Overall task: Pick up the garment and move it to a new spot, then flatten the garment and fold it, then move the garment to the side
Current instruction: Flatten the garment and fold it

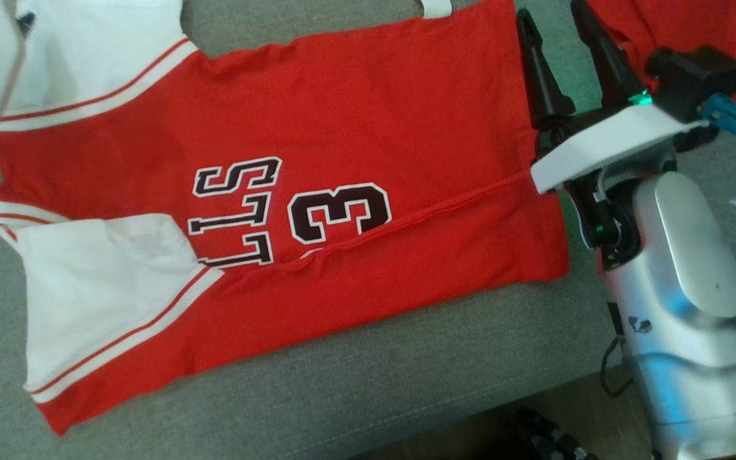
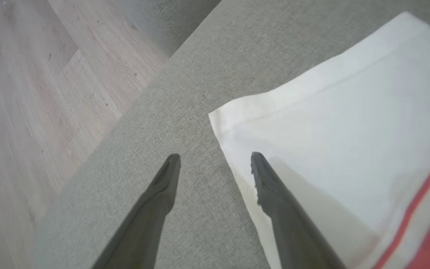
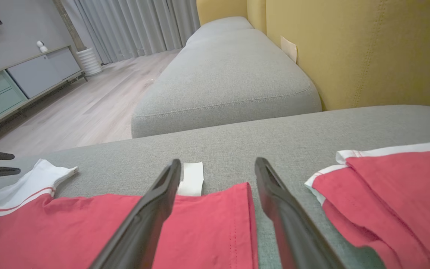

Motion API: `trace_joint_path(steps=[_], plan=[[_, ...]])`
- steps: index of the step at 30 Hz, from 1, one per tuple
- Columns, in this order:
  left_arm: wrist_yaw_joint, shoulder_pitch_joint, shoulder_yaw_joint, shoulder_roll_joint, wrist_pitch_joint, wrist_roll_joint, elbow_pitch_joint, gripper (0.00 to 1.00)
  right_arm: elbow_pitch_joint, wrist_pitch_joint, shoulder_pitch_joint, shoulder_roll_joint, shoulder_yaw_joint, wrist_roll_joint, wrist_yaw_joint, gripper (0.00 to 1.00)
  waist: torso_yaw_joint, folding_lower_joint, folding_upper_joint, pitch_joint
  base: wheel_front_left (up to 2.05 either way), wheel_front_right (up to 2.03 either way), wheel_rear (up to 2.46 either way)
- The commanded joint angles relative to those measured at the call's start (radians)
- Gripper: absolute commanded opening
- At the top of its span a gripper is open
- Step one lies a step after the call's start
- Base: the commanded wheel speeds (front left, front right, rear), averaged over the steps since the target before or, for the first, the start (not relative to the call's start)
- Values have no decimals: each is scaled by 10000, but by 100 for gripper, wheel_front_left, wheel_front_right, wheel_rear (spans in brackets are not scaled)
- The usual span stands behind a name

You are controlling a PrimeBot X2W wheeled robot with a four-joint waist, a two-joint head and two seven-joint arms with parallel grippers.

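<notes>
A red jersey with white sleeves and dark "3" lettering, the garment (image 1: 368, 121), lies spread on the grey sofa seat (image 1: 342, 383), with a long crease across its lower half. My right gripper (image 1: 553, 32) is open at the garment's hem edge; in the right wrist view its fingers (image 3: 218, 164) straddle the hem corner (image 3: 207, 224) beside a white tag (image 3: 192, 178). My left gripper (image 2: 215, 158) is open over the corner of a white sleeve (image 2: 330, 112), one finger above the cloth and one above bare cushion. It also appears at the far left of the right wrist view (image 3: 8, 163).
A second red garment (image 1: 681, 25) lies just beyond my right gripper, also seen in the right wrist view (image 3: 386, 186). Wooden floor (image 2: 32, 93) drops off past the seat's edge. Another grey cushion (image 3: 222, 74) and a yellow backrest (image 3: 349, 48) lie ahead.
</notes>
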Motion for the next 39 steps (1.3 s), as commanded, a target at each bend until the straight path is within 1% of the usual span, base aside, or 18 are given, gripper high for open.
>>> trace_joint_path(steps=[1, 9, 16, 22, 23, 24, 26, 29, 32, 35, 39], plan=[[16, -729, 308, 366, -116, -103, 64, 100, -411, -47, -200, 37, 215, 78, -9, 100, -87, -1, 0, 192, 0, 0, 0], [16, -1490, -190, 82, -163, -794, 910, 100, -523, -114, -302, 37, 343, 169, -9, 100, -220, -1, 0, 567, 0, 0, 0], [16, -1779, -661, -47, -123, -1346, 1255, 100, -498, -122, -338, 37, 353, 170, -9, 100, -282, -1, 0, 705, 0, 0, 0], [16, -1805, -866, -117, 152, -2146, 1332, 100, -471, -93, -378, 37, 332, 142, -9, 100, -323, -1, 0, 748, 0, 0, 0], [16, -1806, -878, -134, 219, -2295, 1352, 95, -468, -86, -385, 37, 326, 136, -9, 100, -326, -1, 0, 755, 0, 0, 0], [16, -1815, -915, -141, 300, -2399, 1350, 53, -467, -78, -393, 37, 322, 132, -9, 100, -329, -1, 0, 762, 0, 0, 0], [16, -1823, -964, -121, 439, -2634, 1354, 0, -466, -68, -404, 37, 325, 127, -9, 100, -341, -1, 0, 784, 0, 0, 0], [16, -1840, -937, -120, 572, -3080, 1413, 0, -468, -69, -410, 37, 312, 111, -9, 100, -327, -1, 0, 809, 0, 0, 0], [16, -1919, -980, -172, 377, -3121, 1560, 0, -456, -57, -395, 37, 271, 61, -9, 100, -261, -1, 0, 801, 0, 0, 0], [16, -1944, -1041, -316, -5, -3071, 1654, 0, -433, -21, -380, 18, 188, -20, -9, 100, -87, -1, 0, 697, 0, 0, 0], [16, -1948, -1113, -600, -802, -2959, 1652, 0, -320, 127, -499, -146, 82, -77, -9, 100, 274, -1, 0, 412, 0, 0, 0]])
